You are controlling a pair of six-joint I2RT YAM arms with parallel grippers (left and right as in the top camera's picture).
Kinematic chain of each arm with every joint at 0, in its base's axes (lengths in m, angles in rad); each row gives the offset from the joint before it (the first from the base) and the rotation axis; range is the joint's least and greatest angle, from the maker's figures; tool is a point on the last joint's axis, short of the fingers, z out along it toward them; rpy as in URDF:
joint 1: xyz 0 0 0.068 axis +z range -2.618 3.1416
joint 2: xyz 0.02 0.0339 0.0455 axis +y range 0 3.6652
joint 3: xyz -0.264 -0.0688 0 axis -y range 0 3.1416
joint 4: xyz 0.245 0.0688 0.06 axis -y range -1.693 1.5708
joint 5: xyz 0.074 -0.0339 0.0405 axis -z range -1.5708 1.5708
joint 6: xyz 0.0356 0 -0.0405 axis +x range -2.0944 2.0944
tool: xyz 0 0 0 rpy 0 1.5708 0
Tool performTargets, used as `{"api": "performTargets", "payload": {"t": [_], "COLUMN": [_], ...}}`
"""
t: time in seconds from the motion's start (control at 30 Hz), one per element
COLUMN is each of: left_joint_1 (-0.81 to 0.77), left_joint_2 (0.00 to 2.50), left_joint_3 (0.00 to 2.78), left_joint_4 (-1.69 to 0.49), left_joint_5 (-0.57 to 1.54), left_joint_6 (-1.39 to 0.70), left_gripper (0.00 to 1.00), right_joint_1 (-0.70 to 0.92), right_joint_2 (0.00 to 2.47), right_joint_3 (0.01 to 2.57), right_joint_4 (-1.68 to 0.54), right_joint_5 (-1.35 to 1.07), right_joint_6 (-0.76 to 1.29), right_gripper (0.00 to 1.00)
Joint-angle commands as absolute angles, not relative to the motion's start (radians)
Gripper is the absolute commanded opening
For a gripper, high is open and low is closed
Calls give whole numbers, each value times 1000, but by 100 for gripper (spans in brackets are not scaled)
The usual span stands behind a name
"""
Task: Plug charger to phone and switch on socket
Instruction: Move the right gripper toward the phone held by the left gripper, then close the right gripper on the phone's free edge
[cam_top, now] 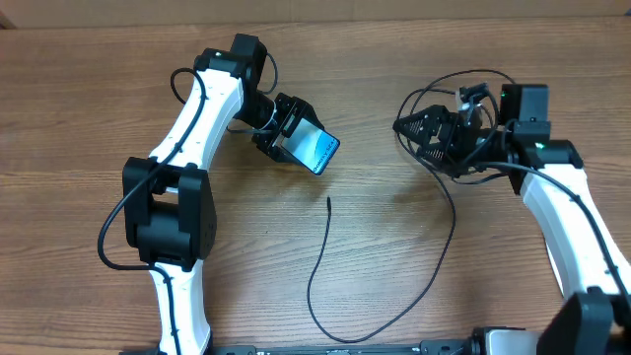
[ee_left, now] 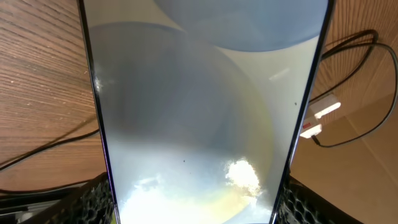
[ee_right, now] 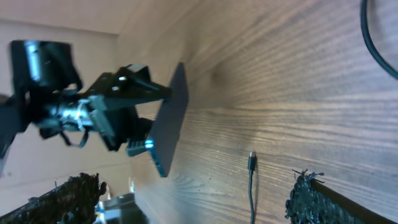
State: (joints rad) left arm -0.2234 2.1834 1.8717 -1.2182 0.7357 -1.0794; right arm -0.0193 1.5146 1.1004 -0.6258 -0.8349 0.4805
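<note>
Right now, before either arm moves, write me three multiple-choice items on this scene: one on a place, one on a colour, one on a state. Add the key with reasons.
1. Where is the free connector tip of the thin black charger cable?
A. in a port
B. lying on the wooden table between the arms
C. hanging off the table edge

2. What colour is the slim rectangular phone screen?
A. red
B. green
C. light blue

3. What state is the phone in?
A. lying flat on the table
B. clamped in the left gripper, off the table
C. leaning on a box

Key: 1 B, the tip lies alone on bare wood; 2 C, the overhead view shows blue; 3 B, the right wrist view shows it held on edge above the wood.
</note>
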Motion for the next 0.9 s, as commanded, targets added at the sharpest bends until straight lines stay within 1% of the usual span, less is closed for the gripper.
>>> {"api": "performTargets", "payload": {"t": [0.0,0.43,0.67,0.87], "left_joint_1": [-237,-304,-352,-393], "left_joint_2": [2188,2188,2188,2188], "left_joint_3": [1899,1899,1899,1899], "left_joint_4": [-1218,-1209,-1200,-1177], "left_joint_5": [759,748,752,752], "left_joint_6": [-1139,-1356,-1457,-1525], "left_gripper": [4,4,4,4], "right_joint_1": [10,131,145,145], "right_joint_2": [1530,1531,1531,1531], "right_joint_3": [1121,1121,1121,1121], "right_joint_4": [-629,-603,-618,-627], "right_joint_5": [-858,-780,-688,-689], "right_joint_6": [524,525,529,527], "right_gripper": [100,100,100,100]}}
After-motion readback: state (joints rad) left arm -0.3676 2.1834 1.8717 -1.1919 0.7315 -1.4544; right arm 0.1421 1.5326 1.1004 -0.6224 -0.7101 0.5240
